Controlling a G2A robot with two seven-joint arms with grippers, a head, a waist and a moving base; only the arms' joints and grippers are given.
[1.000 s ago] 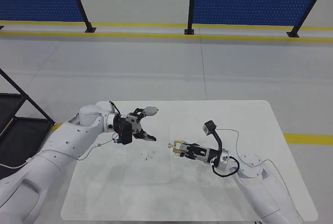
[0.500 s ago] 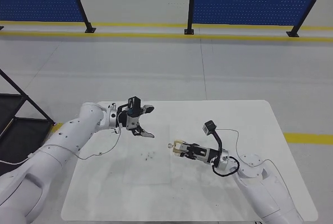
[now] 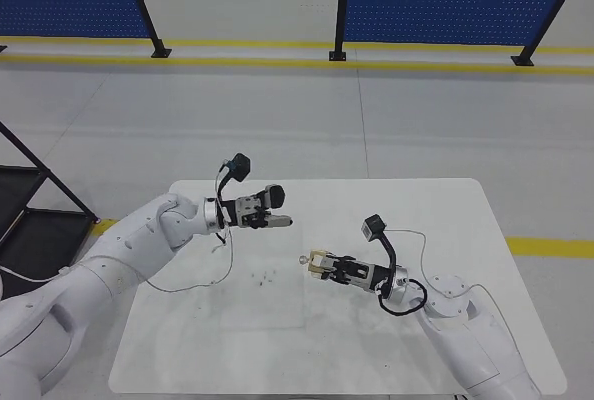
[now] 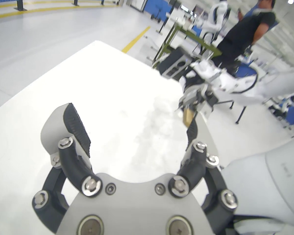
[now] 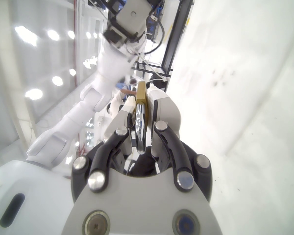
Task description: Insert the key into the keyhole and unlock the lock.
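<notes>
So, the right gripper [image 3: 329,266] pinches the gold lock [image 3: 316,262] above the desk [image 3: 457,220]. The left gripper [image 3: 277,207] is spread wide and empty. Putting the key in looks already done.

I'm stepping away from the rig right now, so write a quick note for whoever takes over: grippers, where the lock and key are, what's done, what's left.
Right gripper: shut on the brass lock, held over the middle of the table, free end toward the other arm.
Left gripper: open and empty, a little left of the table's middle, facing the lock.
Key: in the lock, a small bit shows at the lock's free end.
Done: lock gripped, key inserted.
Left: grip the key, turn it, unlock.
</notes>
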